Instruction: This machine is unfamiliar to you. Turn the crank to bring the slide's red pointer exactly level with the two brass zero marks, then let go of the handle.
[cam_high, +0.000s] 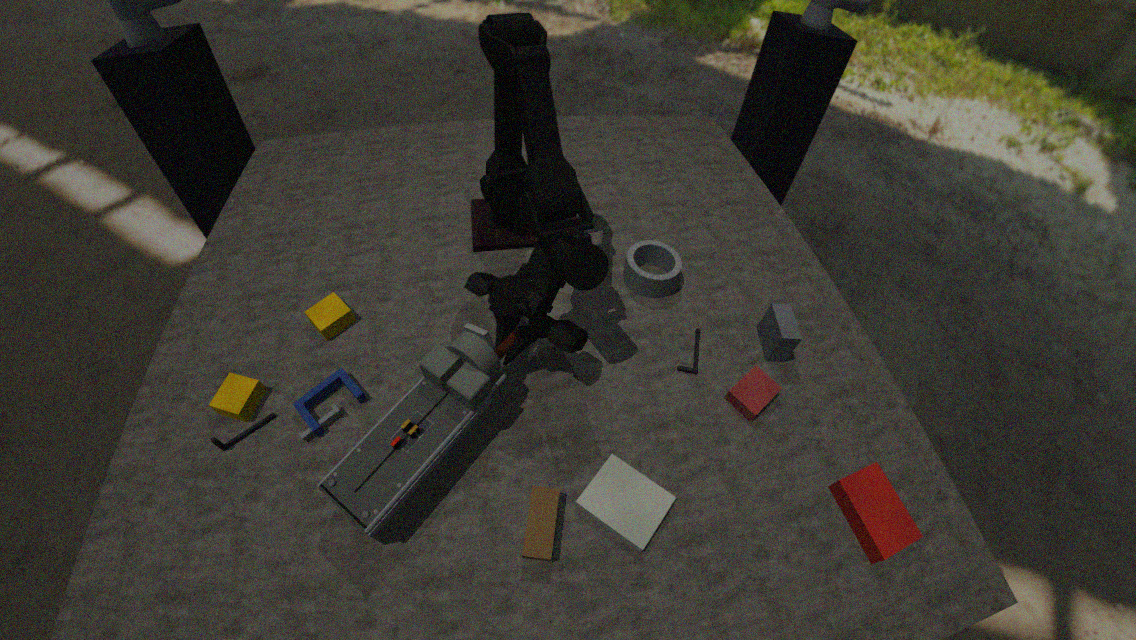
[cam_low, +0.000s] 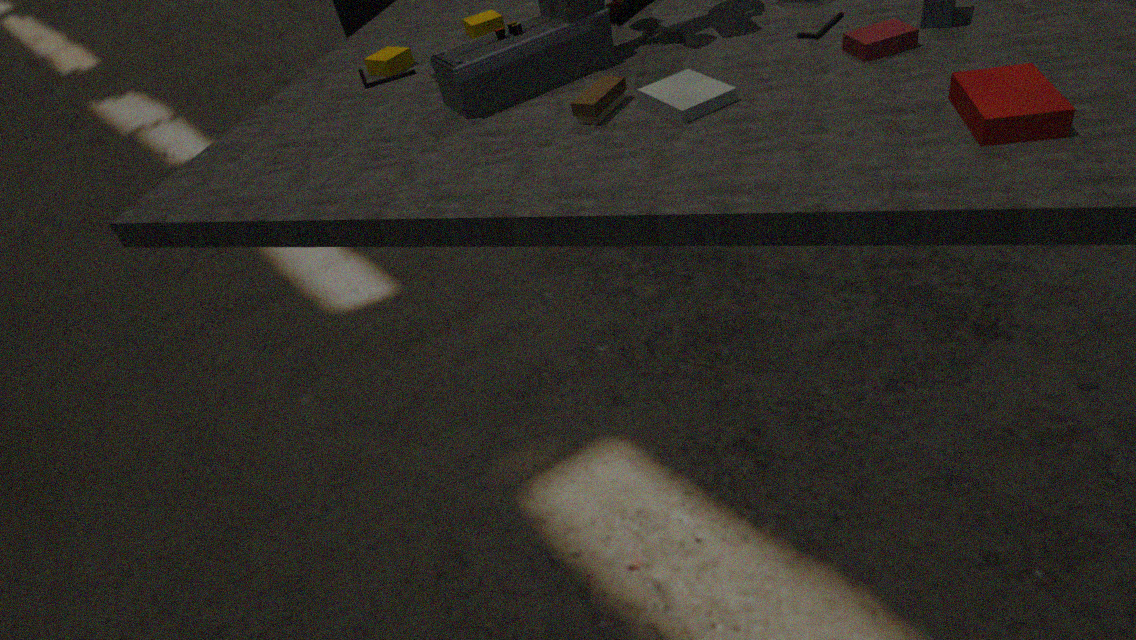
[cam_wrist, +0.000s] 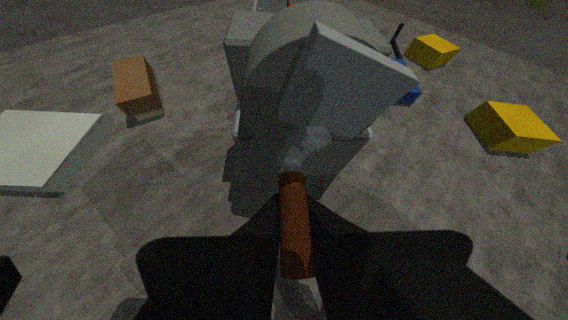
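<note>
The grey machine (cam_high: 429, 449) (cam_low: 524, 71) stands at an angle on the table's left half, with a slot along its top. Its red pointer (cam_high: 395, 442) (cam_low: 500, 34) lies short of the two brass marks (cam_high: 409, 427) (cam_low: 515, 28), a small gap toward the machine's far end from the crank. The crank's grey plate (cam_wrist: 345, 80) is tilted in the wrist view, in front of the rounded housing. My gripper (cam_wrist: 289, 198) is shut on the orange-brown crank handle (cam_wrist: 295, 235) (cam_high: 506, 342). The arm hides part of the handle in the top view.
Around the machine lie a blue bracket (cam_high: 317, 391), two yellow blocks (cam_high: 329, 312) (cam_high: 236, 395), a black hex key (cam_high: 246, 430), a brown block (cam_high: 542, 523) and a white slab (cam_high: 626, 500). A grey ring (cam_high: 653, 278) and red blocks (cam_high: 753, 391) (cam_high: 878, 508) are farther right.
</note>
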